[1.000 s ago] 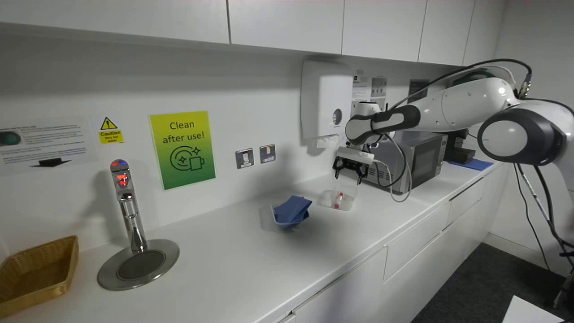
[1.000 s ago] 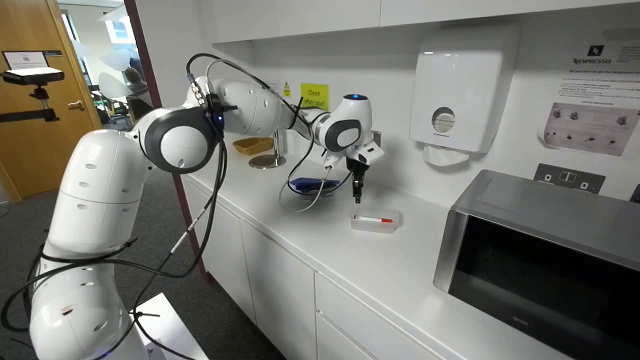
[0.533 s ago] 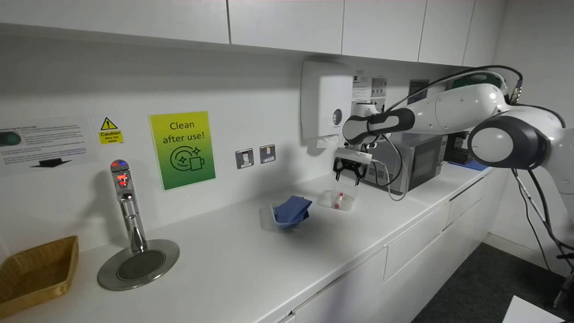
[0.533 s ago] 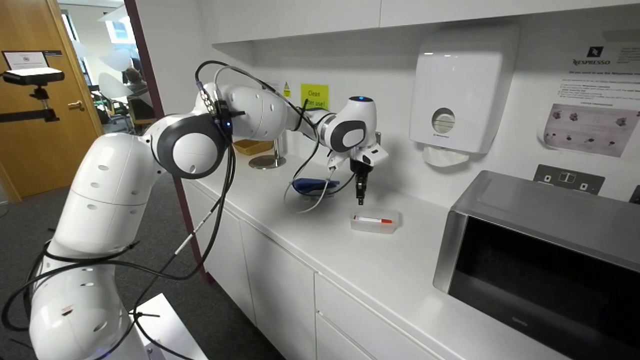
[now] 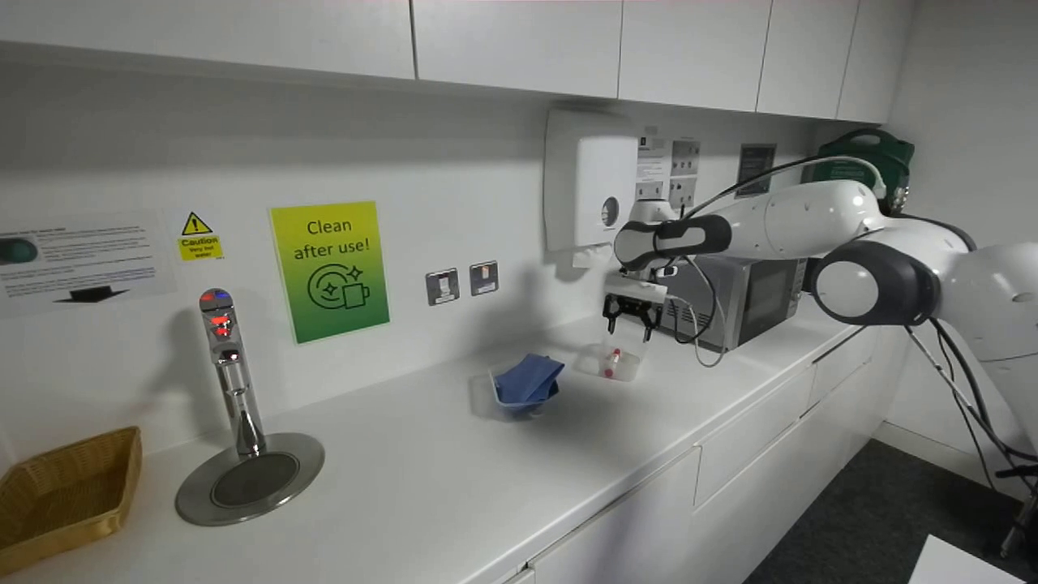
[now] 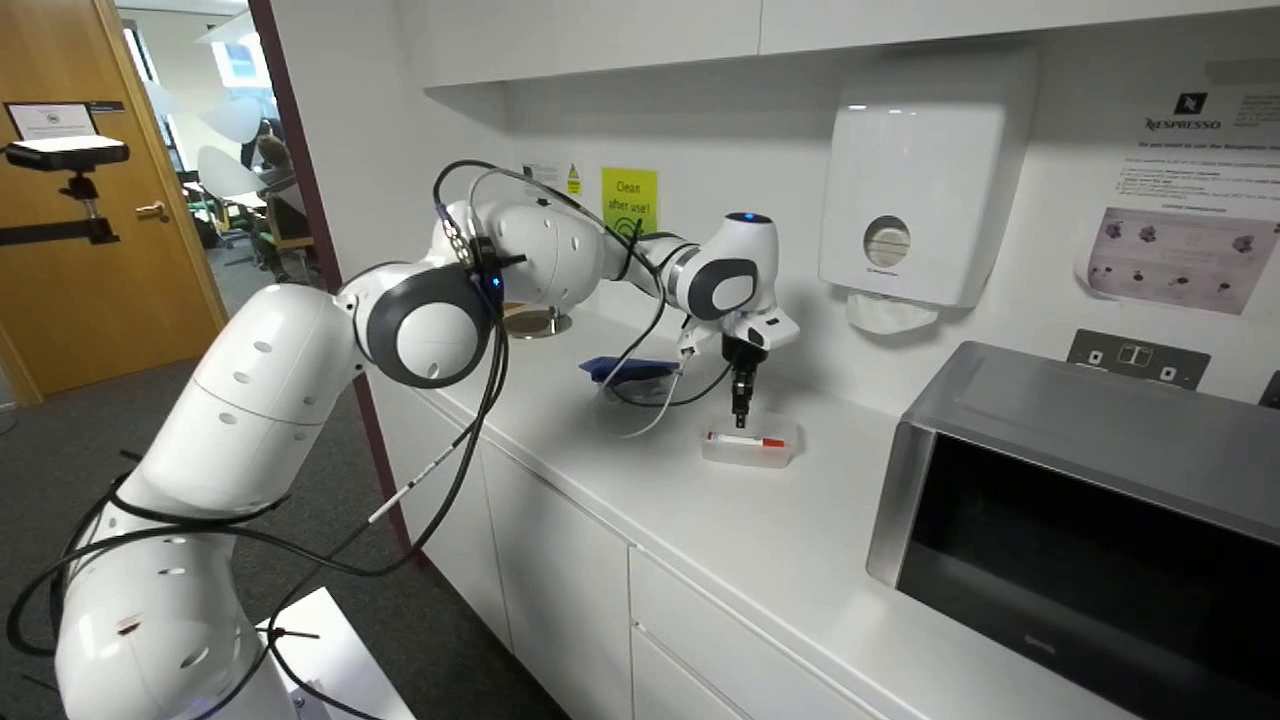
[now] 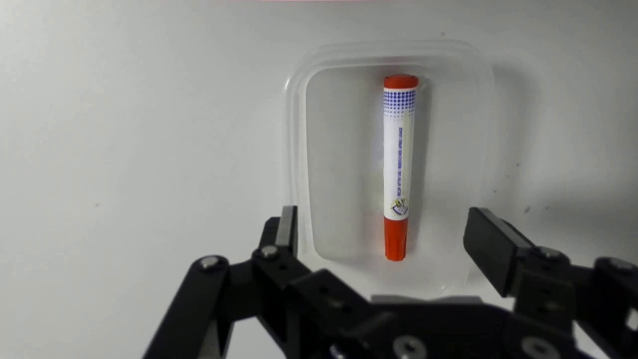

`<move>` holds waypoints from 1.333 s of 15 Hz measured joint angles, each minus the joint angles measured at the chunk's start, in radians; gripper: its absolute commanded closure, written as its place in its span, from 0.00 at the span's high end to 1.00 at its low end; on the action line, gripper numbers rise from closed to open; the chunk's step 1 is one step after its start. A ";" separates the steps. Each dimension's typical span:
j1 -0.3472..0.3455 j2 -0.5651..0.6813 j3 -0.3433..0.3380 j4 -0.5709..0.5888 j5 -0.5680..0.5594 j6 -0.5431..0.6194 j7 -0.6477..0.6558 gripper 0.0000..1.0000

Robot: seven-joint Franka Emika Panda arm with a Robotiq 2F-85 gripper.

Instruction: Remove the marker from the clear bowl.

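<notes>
A white marker with red ends [image 7: 398, 164] lies inside the clear bowl [image 7: 295, 149], a see-through squarish tub on the counter. In both exterior views the marker [image 5: 611, 363] [image 6: 745, 440] lies in the bowl [image 5: 629, 371] [image 6: 745, 458]. My gripper [image 7: 383, 213] points down and is open and empty, its fingers wide apart. In the wrist view the marker runs up and down between the fingers' lines, with its lower red end nearest the gripper. In both exterior views the fingertips of the gripper [image 5: 629, 334] [image 6: 740, 424] are just above the bowl, apart from the marker.
Folded blue cloth or paper [image 5: 529, 380] sits in a small tub beside the bowl. A microwave [image 6: 1080, 560] stands on the bowl's other side. A towel dispenser [image 5: 588, 182] hangs on the wall behind. A tap [image 5: 235, 373] and a wicker basket [image 5: 73, 491] are farther along.
The arm has lowered and reached forward. My open gripper has come down closer over the bowl, moving right in an exterior view. The marker and bowl have not moved.
</notes>
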 measured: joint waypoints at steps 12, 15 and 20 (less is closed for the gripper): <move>-0.023 0.215 0.001 0.301 0.000 -0.138 0.022 0.80; -0.021 0.245 0.001 0.347 0.000 -0.163 0.027 0.77; -0.021 0.299 0.002 0.412 0.000 -0.199 0.031 0.73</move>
